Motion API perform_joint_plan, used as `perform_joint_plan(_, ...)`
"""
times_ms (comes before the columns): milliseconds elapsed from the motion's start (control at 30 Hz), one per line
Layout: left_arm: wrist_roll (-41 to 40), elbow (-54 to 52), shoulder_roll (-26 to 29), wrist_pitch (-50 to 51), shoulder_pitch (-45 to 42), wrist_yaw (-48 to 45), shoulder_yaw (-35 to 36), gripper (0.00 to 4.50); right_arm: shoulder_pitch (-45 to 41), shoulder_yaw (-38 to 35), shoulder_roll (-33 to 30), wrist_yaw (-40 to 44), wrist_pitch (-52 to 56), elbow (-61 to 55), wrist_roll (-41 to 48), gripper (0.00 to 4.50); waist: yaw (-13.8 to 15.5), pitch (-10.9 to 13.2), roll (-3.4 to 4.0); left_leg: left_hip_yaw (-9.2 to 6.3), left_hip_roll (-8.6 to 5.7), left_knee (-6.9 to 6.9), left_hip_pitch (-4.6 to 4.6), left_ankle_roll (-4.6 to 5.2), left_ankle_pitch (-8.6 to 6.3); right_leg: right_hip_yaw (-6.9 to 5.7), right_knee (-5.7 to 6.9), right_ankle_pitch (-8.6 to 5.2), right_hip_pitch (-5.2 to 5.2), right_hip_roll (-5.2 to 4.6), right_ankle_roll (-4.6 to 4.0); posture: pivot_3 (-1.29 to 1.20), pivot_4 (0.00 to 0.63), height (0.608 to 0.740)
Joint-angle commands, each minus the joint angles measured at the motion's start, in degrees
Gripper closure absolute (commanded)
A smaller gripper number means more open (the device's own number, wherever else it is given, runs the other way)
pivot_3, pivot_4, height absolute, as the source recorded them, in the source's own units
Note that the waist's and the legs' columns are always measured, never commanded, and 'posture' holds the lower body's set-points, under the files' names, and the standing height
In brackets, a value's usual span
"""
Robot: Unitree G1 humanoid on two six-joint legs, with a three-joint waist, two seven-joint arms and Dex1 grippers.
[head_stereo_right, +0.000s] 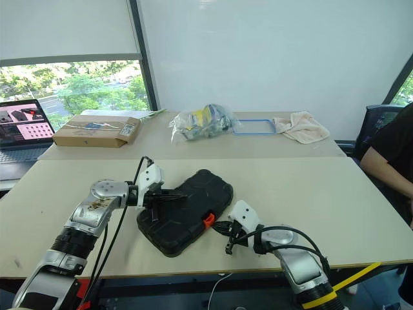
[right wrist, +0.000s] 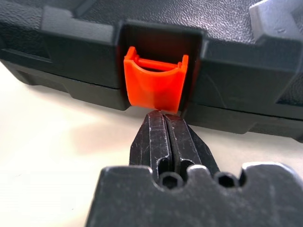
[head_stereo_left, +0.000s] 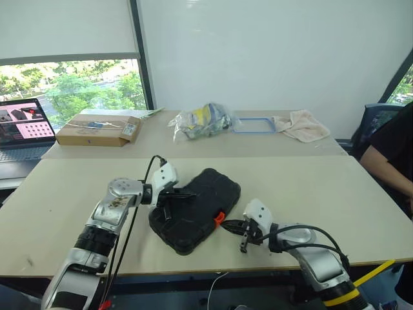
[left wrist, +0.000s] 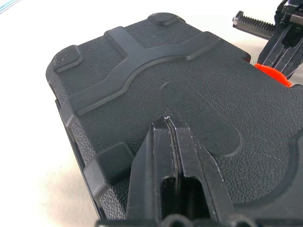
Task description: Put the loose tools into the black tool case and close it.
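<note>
- laptop (head_stereo_left: 22, 129) sits at the far left edge, and a cardboard box (head_stereo_left: 98, 129) lies on the back table near it; neither is part of the job.
- left gripper (head_stereo_left: 173, 197) rests on the lid of the case (head_stereo_left: 200, 206), on its left half. its fingers (left wrist: 173, 161) are pressed together with nothing between them, tips touching the textured shell. it looks to be holding the lid down.
- the case lies flat near the front edge of the table (head_stereo_left: 310, 187), lid down on its base, turned at an angle to the edge. no loose tools lie on the table around it, so i judge they are already inside.
- the orange latch (right wrist: 155, 85) sits in its notch on the case's right-hand long side. it stands tilted out from the shell, so it does not look snapped home yet.
- right gripper (head_stereo_left: 243, 234) is at table level just beside that side. its fingers (right wrist: 163, 137) are together, empty, tips touching or nearly touching the latch's lower edge.
- step in hand: the last one, fastening the closed case.
- next move, as i judge it: the right tips should push the latch up and in against the shell until it seats, while the left keeps weight on the lid so the case does not slide or gape.
- risk: the narrow tips could slip off the curved latch.
- further right on the back table are a plastic bag (head_stereo_left: 200, 121), a blue frame (head_stereo_left: 253, 124) and a cloth (head_stereo_left: 300, 124); a person's sleeve (head_stereo_left: 390, 148) shows at the right edge.
</note>
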Motion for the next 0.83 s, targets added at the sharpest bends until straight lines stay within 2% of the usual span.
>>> perform_joint_plan(33,0.5,1.7,0.1,-0.4,4.0,-0.1,-0.8,4.5,-1.7,-2.2,0.3,0.7,-3.9,-4.6,2.4,4.48,-0.1,0.0,0.0,0.01,0.0,0.0,0.0,0.0,0.0,0.01,0.01,0.0,-0.02,0.0,0.0,0.0,0.15,0.74)
perform_joint_plan(133,-3.6,-0.7,0.5,-2.0,6.0,-0.9,3.8,4.5,1.6,-4.8,-2.6,3.6,-4.5,-7.4,4.8,4.48,-0.1,0.0,0.05,0.01,0.0,-0.04,-0.06,0.0,0.0,0.04,0.01,0.06,-0.11,-0.01,-0.11,0.0,0.15,0.74)
perform_joint_plan(200,-7.8,-5.3,3.5,-3.9,10.4,-2.4,9.7,3.99,5.4,-9.4,-6.5,7.4,-4.1,-10.4,9.2,3.92,-0.1,0.0,0.16,0.01,-0.02,-0.1,-0.11,0.0,0.0,0.05,-0.01,0.23,-0.19,-0.05,-0.39,0.0,0.15,0.74)
perform_joint_plan(233,-8.7,-7.1,5.5,-4.9,12.9,-3.1,11.9,3.88,7.0,-11.4,-8.3,8.6,-4.8,-11.0,10.2,3.78,-0.2,0.0,0.18,0.02,-0.01,-0.11,-0.13,0.0,-0.01,0.06,-0.02,0.23,-0.23,-0.05,-0.4,0.0,0.15,0.74)
perform_joint_plan(267,-9.3,-8.4,7.2,-5.8,15.1,-3.4,13.6,3.36,8.2,-13.0,-9.8,9.6,-5.4,-11.4,11.1,3.28,-0.3,0.0,0.18,0.03,0.01,-0.13,-0.14,-0.04,-0.05,0.07,-0.03,0.23,-0.27,-0.06,-0.4,0.0,0.15,0.74)
perform_joint_plan(333,-11.4,-9.4,9.6,-8.9,19.5,-5.2,17.1,2.73,9.9,-15.3,-12.3,10.8,-8.3,-10.6,10.9,2.72,-0.2,0.0,0.22,0.04,0.02,-0.15,-0.13,-0.1,-0.15,0.05,-0.07,0.21,-0.31,-0.04,-0.42,0.0,0.15,0.74)
perform_joint_plan(433,-11.2,-9.9,13.5,-12.3,26.9,-4.9,21.8,1.45,11.9,-18.7,-15.4,14.5,-16.9,-6.2,10.0,1.58,0.3,0.1,0.26,0.13,-0.01,-0.17,-0.25,-0.08,-0.19,0.03,-0.12,0.18,-0.46,-0.11,-0.4,0.0,0.15,0.74)
perform_joint_plan(500,-11.0,-10.0,14.9,-13.9,30.9,-3.8,24.4,0.84,11.9,-20.7,-15.8,17.9,-24.4,-2.1,11.0,1.04,0.4,0.1,0.33,0.2,-0.04,-0.17,-0.25,0.0,-0.33,0.03,-0.14,0.12,-0.46,-0.16,-0.31,0.0,0.15,0.74)
perform_joint_plan(567,-10.7,-9.7,15.6,-15.8,34.7,-2.5,26.8,0.1,11.9,-22.1,-17.4,20.8,-27.5,1.9,11.6,0.29,0.8,0.3,0.31,0.26,-0.08,-0.15,-0.3,0.05,-0.37,0.03,-0.16,0.07,-0.46,-0.22,-0.23,0.0,0.15,0.74)
perform_joint_plan(600,-10.8,-9.7,16.0,-16.5,36.6,-2.6,27.6,0.0,11.8,-22.7,-18.4,22.5,-27.2,3.5,12.7,0.03,1.2,0.4,0.28,0.28,-0.08,-0.13,-0.34,0.06,-0.38,0.03,-0.19,0.08,-0.51,-0.23,-0.23,0.0,0.15,0.74)
perform_joint_plan(833,-9.8,-11.3,15.2,-20.6,42.3,1.5,29.8,0.0,9.9,-23.4,-19.2,24.2,-29.4,10.2,12.8,0.03,1.8,0.5,0.3,0.29,-0.08,-0.08,-0.71,-0.02,-0.34,-0.02,-0.15,0.12,-0.85,-0.29,-0.3,0.0,0.15,0.74)
